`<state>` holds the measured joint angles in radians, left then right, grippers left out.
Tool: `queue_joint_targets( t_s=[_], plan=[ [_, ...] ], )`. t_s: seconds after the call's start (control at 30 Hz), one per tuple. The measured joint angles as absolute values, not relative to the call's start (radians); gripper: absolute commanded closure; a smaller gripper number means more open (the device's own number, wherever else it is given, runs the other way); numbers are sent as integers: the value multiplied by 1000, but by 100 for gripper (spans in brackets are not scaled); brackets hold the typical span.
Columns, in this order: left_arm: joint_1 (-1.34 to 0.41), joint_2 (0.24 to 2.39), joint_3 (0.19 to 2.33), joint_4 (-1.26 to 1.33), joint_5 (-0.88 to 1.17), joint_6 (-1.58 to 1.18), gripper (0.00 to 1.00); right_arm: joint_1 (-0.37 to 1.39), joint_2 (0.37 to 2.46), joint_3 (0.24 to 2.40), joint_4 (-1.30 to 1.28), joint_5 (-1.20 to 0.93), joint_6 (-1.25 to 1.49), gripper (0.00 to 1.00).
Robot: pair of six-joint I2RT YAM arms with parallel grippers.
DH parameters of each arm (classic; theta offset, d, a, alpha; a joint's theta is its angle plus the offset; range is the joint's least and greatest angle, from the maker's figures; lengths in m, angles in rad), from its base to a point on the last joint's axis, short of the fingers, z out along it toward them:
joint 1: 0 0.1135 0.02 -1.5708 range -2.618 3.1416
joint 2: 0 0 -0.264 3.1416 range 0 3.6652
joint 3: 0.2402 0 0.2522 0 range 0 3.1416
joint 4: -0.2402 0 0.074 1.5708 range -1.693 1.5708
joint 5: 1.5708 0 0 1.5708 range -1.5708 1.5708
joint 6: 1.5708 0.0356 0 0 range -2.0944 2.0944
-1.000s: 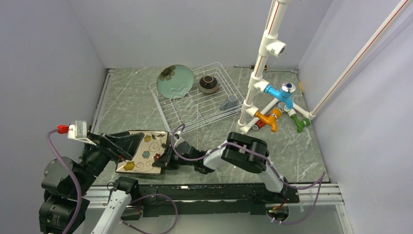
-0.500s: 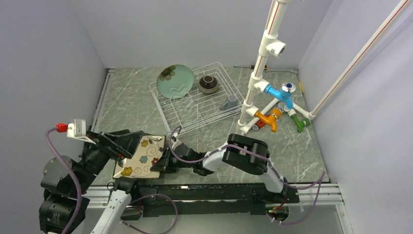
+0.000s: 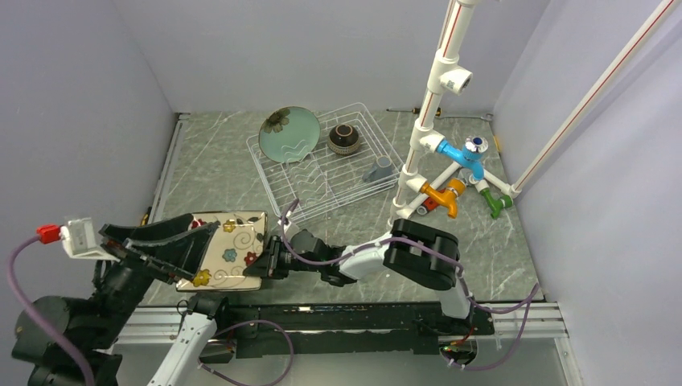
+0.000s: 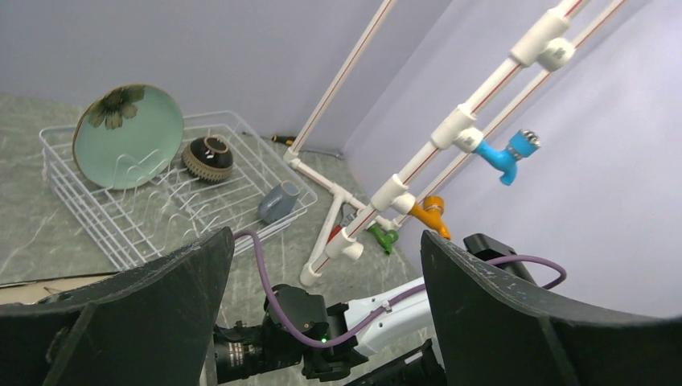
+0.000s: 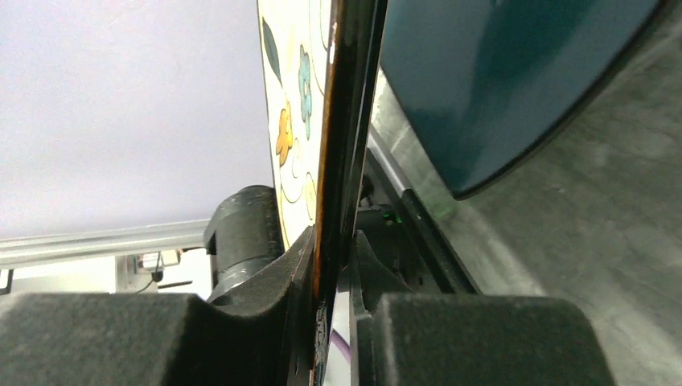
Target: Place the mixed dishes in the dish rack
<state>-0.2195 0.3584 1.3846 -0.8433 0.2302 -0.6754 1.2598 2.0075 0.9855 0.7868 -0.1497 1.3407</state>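
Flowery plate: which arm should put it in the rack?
Right, probably: the right gripper is shut on the flowery plate, nearer the rack; the left gripper is open and empty.

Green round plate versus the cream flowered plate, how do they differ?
The green round plate is circular; the cream flowered plate is square. The green round plate bears one dark flower, the cream flowered plate several coloured ones. The green round plate stands on edge in the dish rack; the cream flowered plate is outside it, clamped by the right pincer. Both are flowered plates.
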Motion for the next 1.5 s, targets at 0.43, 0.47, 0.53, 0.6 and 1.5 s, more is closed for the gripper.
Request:
queue_joint_targets(
  t_s=[0.43,0.47,0.53,0.6,1.5],
  plan=[
    [-227,357,1423,-839,239,-666,9,1229,1866,984,649,-141,1290,100],
    [-228,356,1410,-836,239,-667,9,1224,1845,978,639,-136,1287,100],
    [-229,354,1375,-832,240,-667,9,1209,1792,949,631,-125,1277,100],
    [-229,352,1330,-834,240,-670,9,1193,1743,925,624,-111,1273,100],
    [-229,435,957,-884,128,-525,5,951,1264,679,330,-373,1057,100]
  ],
)
